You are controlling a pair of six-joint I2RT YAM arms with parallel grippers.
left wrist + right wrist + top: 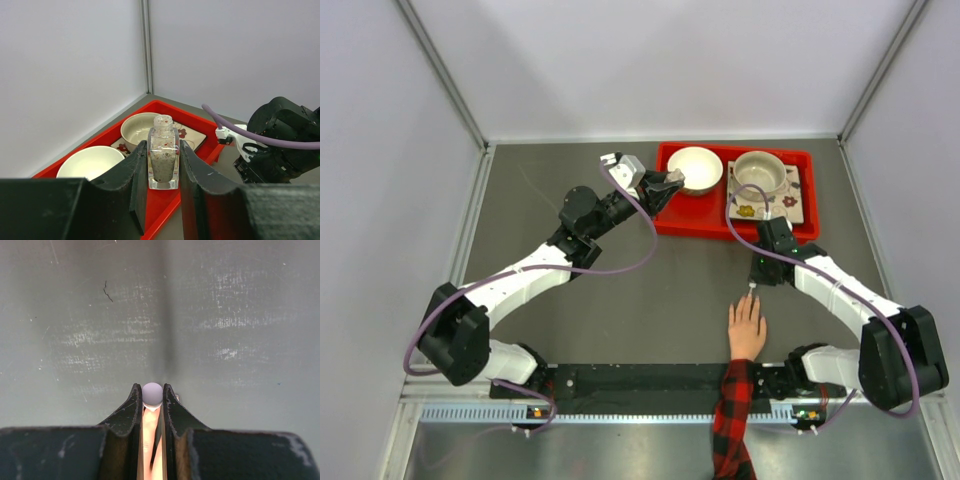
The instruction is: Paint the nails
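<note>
Seen from above: stretching the left gripper (663, 185) out to the left end of a red tray (705, 222) at the far side of the grey table (620, 310), just beside a white bowl (695, 168). Too small here to tell what is sitting between its fingers. Showing a second bowl (760, 172) on a flowered mat (793, 200) in the same tray. Showing, near the table's front edge, a light-skinned hand (747, 330) in a red-and-black plaid sleeve (733, 425), lying palm-down with its fingers pointing away from the arm bases. Hanging the right gripper (752, 283) just beyond those fingertips, pinching a tiny white knob (751, 288) close to the nails (750, 300) — too small to pick out one by one.

From the left wrist: squeezing a small clear bottle (163, 167) upright between the two black fingers (137, 185), its neck uncapped and pale speckled liquid filling it. Looking past it onto the red tray, both bowls and the flowered mat, with the right arm's dark wrist off to the right.

From the right wrist: clamping both fingers tight on the round pale knob, pointing down at the scuffed grey tabletop. Catching only a blurred strip of skin tone in the slit beneath the knob — impossible to tell which finger, or to make out any nail.
</note>
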